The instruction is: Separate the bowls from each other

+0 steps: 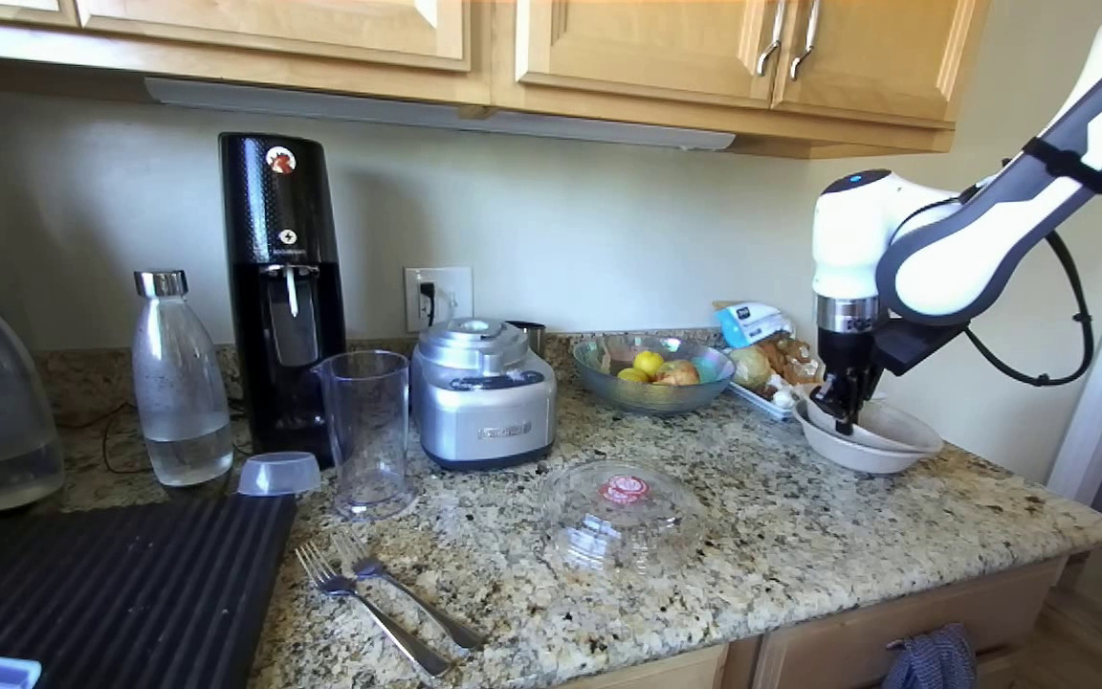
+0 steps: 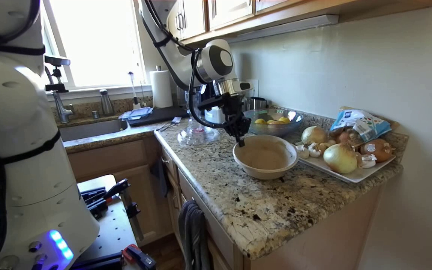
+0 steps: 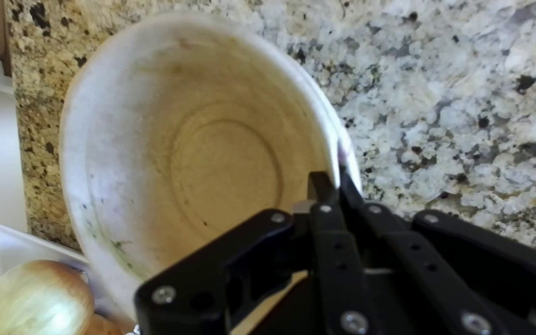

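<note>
1. On the surface (image 2: 276, 213), the bowls (image 2: 263, 155) are nested toward the end edge; setting-down might be done nearer the front edge.
2. By the back corner, the tray (image 2: 366, 173) is placed just beside them and should be avoided.
3. The lower bowl (image 1: 871, 461) is supported flat; if it is dragged along, lifting should be slowed.
4. The upper bowl (image 3: 231, 158) is tilted inside, highest at the gripped side.
5. The end effector (image 3: 335, 179) is clamped on the upper bowl's rim; steady vertical lifting is advised.
</note>
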Action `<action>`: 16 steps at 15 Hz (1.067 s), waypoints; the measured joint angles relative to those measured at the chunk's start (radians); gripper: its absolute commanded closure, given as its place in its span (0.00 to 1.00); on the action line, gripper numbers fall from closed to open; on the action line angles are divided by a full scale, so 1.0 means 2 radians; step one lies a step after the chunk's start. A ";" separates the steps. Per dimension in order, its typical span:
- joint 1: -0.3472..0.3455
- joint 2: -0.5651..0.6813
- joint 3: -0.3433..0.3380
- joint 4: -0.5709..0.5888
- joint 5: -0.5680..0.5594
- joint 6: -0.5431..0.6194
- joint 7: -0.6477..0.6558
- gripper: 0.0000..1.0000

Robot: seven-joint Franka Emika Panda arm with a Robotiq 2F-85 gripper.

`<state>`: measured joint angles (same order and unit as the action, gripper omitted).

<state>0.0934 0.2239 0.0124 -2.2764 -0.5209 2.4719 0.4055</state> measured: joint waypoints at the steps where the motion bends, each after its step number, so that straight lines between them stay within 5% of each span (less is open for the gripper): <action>1: 0.000 0.000 -0.001 0.000 0.000 0.000 0.000 0.94; 7: 0.002 -0.004 -0.003 0.000 -0.007 0.000 0.001 0.93; 16: 0.022 -0.034 -0.001 0.000 -0.091 -0.001 0.025 0.93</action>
<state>0.1383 0.1568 0.0095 -2.2767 -0.7033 2.4692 0.4554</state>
